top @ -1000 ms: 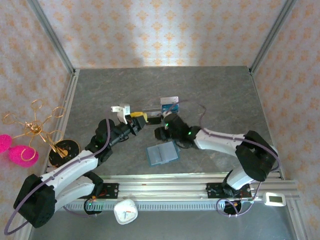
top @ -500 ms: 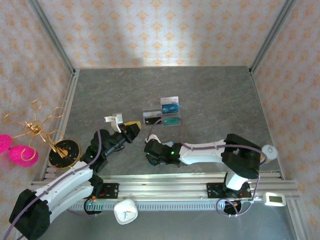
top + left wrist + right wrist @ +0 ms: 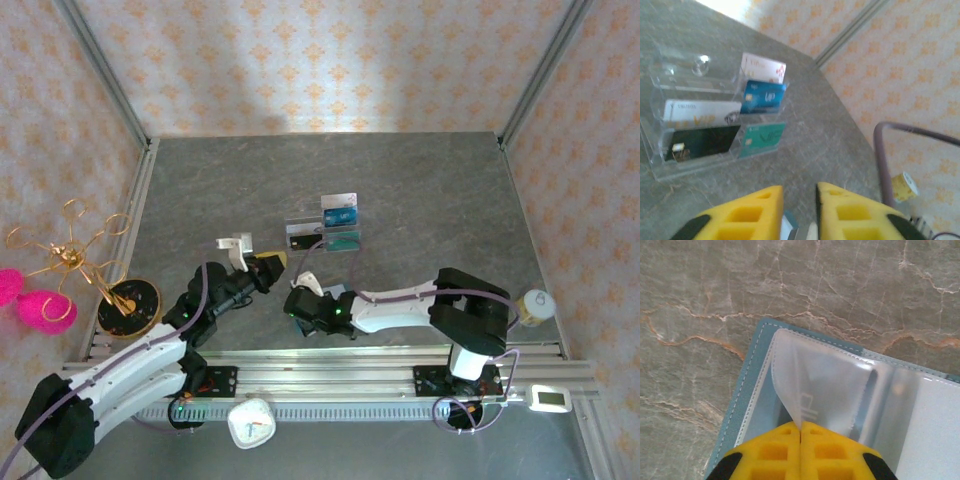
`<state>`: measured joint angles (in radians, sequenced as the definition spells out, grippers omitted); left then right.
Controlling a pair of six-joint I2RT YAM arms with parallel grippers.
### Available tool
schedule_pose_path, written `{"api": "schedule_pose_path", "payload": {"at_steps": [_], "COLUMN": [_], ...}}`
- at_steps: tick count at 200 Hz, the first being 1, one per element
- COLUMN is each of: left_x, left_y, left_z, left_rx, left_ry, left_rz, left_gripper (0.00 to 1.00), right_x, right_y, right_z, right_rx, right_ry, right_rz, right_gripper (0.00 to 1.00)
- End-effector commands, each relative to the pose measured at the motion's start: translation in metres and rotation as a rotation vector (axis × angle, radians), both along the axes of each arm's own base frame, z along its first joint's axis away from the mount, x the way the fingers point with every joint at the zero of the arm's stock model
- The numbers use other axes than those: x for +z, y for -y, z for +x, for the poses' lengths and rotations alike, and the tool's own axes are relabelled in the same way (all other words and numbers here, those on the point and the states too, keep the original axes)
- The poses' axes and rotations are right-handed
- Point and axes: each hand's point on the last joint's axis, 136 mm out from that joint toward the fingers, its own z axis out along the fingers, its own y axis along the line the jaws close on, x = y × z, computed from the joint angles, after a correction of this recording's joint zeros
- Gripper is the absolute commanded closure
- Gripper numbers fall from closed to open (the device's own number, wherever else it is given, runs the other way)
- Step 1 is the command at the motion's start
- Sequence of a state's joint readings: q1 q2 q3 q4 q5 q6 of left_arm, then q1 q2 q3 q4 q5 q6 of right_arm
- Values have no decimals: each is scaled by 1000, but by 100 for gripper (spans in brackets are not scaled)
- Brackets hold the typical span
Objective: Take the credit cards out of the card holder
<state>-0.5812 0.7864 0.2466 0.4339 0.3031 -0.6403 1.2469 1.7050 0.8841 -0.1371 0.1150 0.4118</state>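
My right claw [image 3: 800, 426] is pinched fully shut, its yellow fingertips pressed together on the tip of a clear plastic sleeve of the card holder [image 3: 840, 390]. The holder lies open and flat on the bench [image 3: 700, 300], directly under and just ahead of that claw. Its teal edge runs off to the claw's left, and the sleeve is drawn up into a peak at the fingertips. I cannot tell whether any card sits inside the sleeves.

My left claw [image 3: 799, 192] shows a narrow gap between its fingers, and I see nothing held in it. Ahead of it and to its left stands a clear tray [image 3: 690, 87], well apart from the fingertips. A bright blue card [image 3: 763, 96] stands upright in one slot, with a white card [image 3: 763, 67] in the slot beyond it and a teal-green card [image 3: 762, 138] in the slot nearer the claw. A silvery card [image 3: 700, 111] and a black card [image 3: 702, 141] fill the slots further left.
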Motion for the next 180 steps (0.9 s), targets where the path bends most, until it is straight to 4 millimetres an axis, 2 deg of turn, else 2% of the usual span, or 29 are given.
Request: {"api": "schedule_pose_path", "payload": {"at_steps": [1,19,41,83,97,112,124,139,144,147,155,180], "left_x": [-28,-45,-66,-102,-107,-109,-109,-112,-113,-114,-116,-130], "left_y": [7,13,23,47,58,71,84,101,106,110,118,139], "left_z": [-7,-13,-23,-42,-45,-44,-45,-47,-47,-47,-47,-48], "left_rx": [-10,-27,-60,-130,-162,-191,-224,-265,-276,-284,-301,-342], "left_ry": [-73,-123,-187,-295,-313,-320,-320,-328,-331,-332,-336,-370], "left_rz": [39,42,64,137,138,156,164,185,192,195,202,232], "left_gripper": [88,100,100,100,100,100,100,100,100,100,100,100], "right_x": [28,45,52,49,53,60,67,75,71,79,82,85], "right_y": [-2,2,5,12,18,30,45,65,71,75,84,102], "right_z": [5,10,9,6,8,9,12,14,14,14,13,8], "right_rx": [-87,-148,-184,-237,-266,-307,-357,-403,-413,-420,-437,-457], "right_ry": [4,-7,-41,-73,-62,-39,-11,26,33,43,52,51], "right_rz": [177,305,399,456,476,501,526,544,526,547,553,574], "right_gripper": [100,100,100,100,90,73,66,64,64,64,64,65]}}
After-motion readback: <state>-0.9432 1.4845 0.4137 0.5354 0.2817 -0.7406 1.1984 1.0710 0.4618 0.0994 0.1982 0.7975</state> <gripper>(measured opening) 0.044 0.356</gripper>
